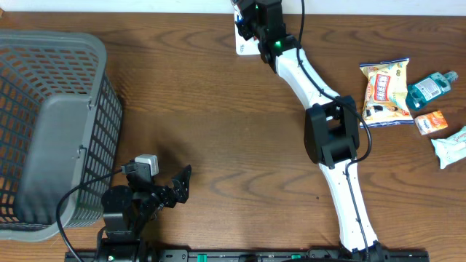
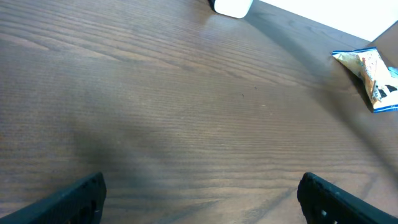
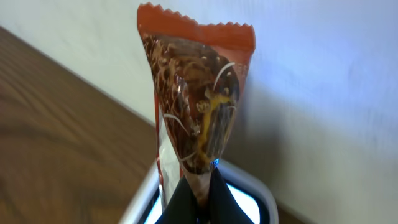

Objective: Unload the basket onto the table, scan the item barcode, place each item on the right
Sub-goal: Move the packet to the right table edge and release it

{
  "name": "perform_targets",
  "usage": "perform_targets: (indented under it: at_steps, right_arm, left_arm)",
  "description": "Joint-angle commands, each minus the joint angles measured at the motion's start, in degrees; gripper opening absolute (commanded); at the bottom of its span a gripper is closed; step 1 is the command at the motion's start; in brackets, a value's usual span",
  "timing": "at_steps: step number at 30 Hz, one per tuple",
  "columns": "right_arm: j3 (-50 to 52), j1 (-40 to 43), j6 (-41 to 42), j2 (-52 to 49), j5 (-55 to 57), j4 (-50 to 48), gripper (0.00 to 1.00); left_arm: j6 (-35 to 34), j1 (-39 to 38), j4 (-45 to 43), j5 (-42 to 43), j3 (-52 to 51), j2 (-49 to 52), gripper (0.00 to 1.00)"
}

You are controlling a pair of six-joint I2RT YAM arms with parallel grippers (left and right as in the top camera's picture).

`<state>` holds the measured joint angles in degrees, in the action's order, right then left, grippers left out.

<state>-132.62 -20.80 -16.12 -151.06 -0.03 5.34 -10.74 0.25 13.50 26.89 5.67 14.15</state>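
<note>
**Pinched snack packet [image 3: 196,99] above scanner [image 3: 252,198]**

Gripped the orange-and-brown packet's lower end in the closed right tool [image 3: 199,190], upright, just over the white scanner at the far edge of the wooden surface [image 1: 218,109]. Hung the left tool [image 2: 202,199] low over the surface near the grey basket [image 1: 51,40], fingers spread wide apart.

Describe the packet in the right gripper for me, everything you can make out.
The packet is a glossy, foil-like wrapper, orange-red with a zigzag-cut top seal and a brown, nutty-looking picture on its face. It stands upright, folded into a narrow wedge and pinched at its lower end by the shut right gripper. It is over a white scanner with a lit window; whether it touches the scanner cannot be told. No barcode shows on this side.
</note>
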Motion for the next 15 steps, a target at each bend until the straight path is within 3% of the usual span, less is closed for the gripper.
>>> perform_targets:
  at_steps: [1, 8, 15]
  right_arm:
    - [-1.62, 0.61, 4.39, 5.88, 9.51, 6.78, 0.01]
    - [-1.62, 7.26, 12.02, 20.74, 15.98, 38.34, 0.01]
    - [-1.55, 18.27, 43.04, 26.64, 27.78, 69.44, 0.01]
  left_arm:
    - [-0.52, -0.22, 1.27, 0.57, -0.90, -0.04, 0.98]
    - [-0.52, -0.22, 1.27, 0.57, -0.90, -0.04, 0.98]
    - [-0.52, -0.22, 1.27, 0.57, -0.90, -0.04, 0.98]
